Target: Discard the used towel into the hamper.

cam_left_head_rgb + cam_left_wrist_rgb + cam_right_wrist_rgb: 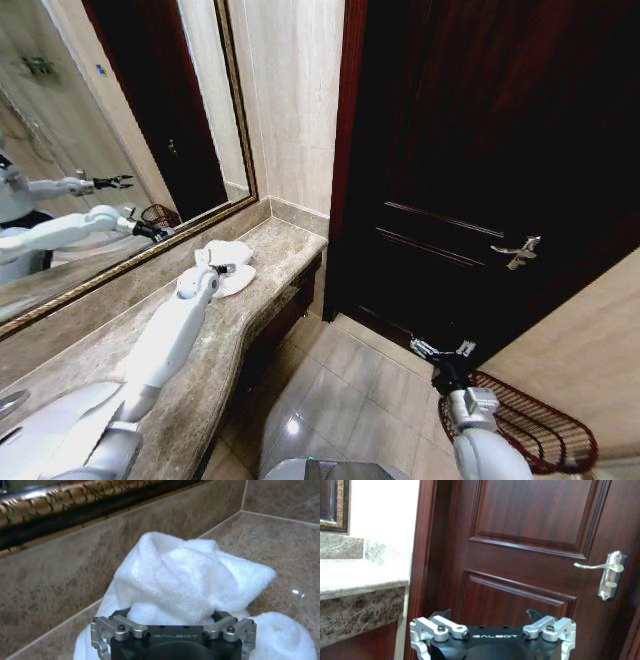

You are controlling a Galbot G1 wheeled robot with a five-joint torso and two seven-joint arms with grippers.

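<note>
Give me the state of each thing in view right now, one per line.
towel: crumpled on the counter by the mirror, left gripper around it, not lifted.
left gripper: open, fingers either side of the towel.
right gripper: open, empty, low in front of the door.
hamper: on the floor at the right, lying tilted, no towel in it.
door: shut, handle level.

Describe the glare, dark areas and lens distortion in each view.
Head view: wide-angle bending tilts the door, which is almost black; a small glare spot lies on the floor tile. Left wrist view: the white towel is bright, nearly washed out, with a glint on the counter. Right wrist view: the wall beside the door is blown out white.
</note>
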